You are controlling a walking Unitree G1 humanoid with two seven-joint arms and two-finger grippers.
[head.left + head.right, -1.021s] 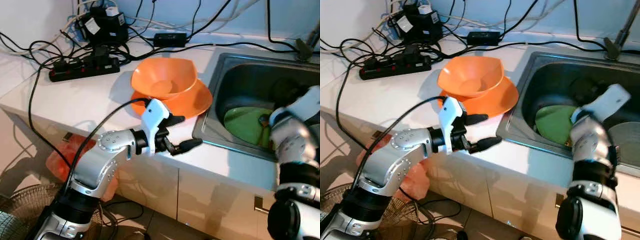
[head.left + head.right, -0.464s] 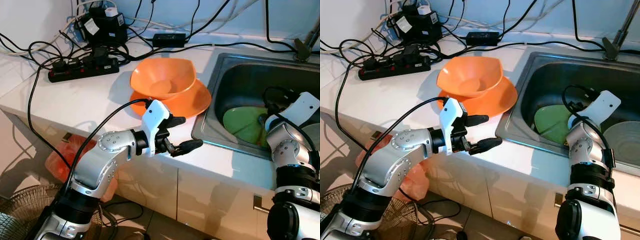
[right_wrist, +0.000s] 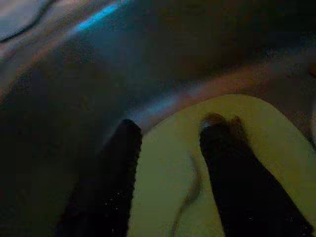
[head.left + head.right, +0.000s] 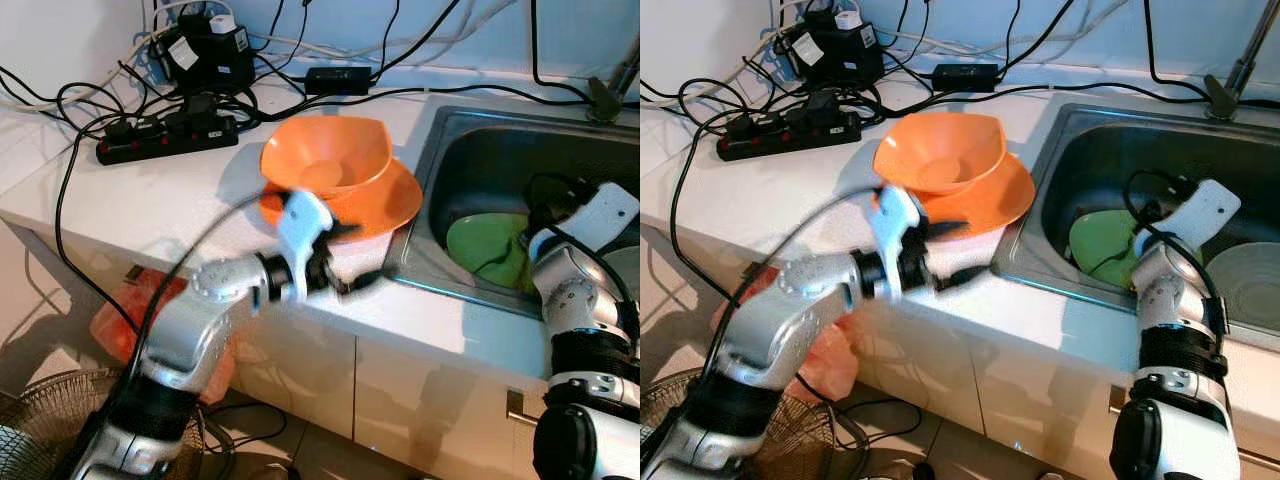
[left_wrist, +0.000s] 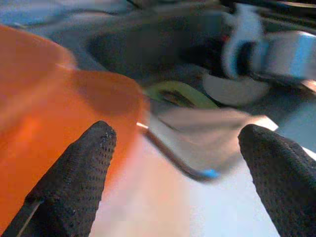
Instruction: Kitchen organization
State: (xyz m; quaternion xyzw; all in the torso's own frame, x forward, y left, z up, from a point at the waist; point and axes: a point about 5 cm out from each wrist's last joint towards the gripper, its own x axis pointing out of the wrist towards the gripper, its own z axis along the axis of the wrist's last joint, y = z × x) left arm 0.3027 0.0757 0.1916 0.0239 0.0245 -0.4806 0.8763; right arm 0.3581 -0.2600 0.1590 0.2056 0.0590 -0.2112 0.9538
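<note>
Orange bowl (image 4: 326, 155) sits upright on an orange plate (image 4: 395, 200), upper centre of the left eye frame, on the white counter (image 4: 150, 200) just left of the sink (image 4: 470, 135). Left gripper (image 4: 345, 262) is motion-blurred, at frame centre, just below the near rim of the plate; fingers spread wide, nothing between them. In the left wrist view both fingertips (image 5: 79, 173) stand far apart, with the plate edge by one of them and the sink corner beyond; contact with the plate cannot be told through the blur. Green plate (image 4: 485, 250) lies in the sink bottom, right of centre. Right gripper (image 3: 170, 143) is down inside the sink over the green plate; the right wrist view, dark, shows its two fingers parted with the plate surface between them, gripping nothing visible, and whether the tips touch the plate cannot be told. A thin dark curved mark on the green plate, possibly a shadow, is too dim to identify. A grey dish (image 4: 1245, 280) lies at the right edge of the sink. Power strip (image 4: 165, 135) and tangled black cables (image 4: 70, 100) occupy the upper left of the counter.
</note>
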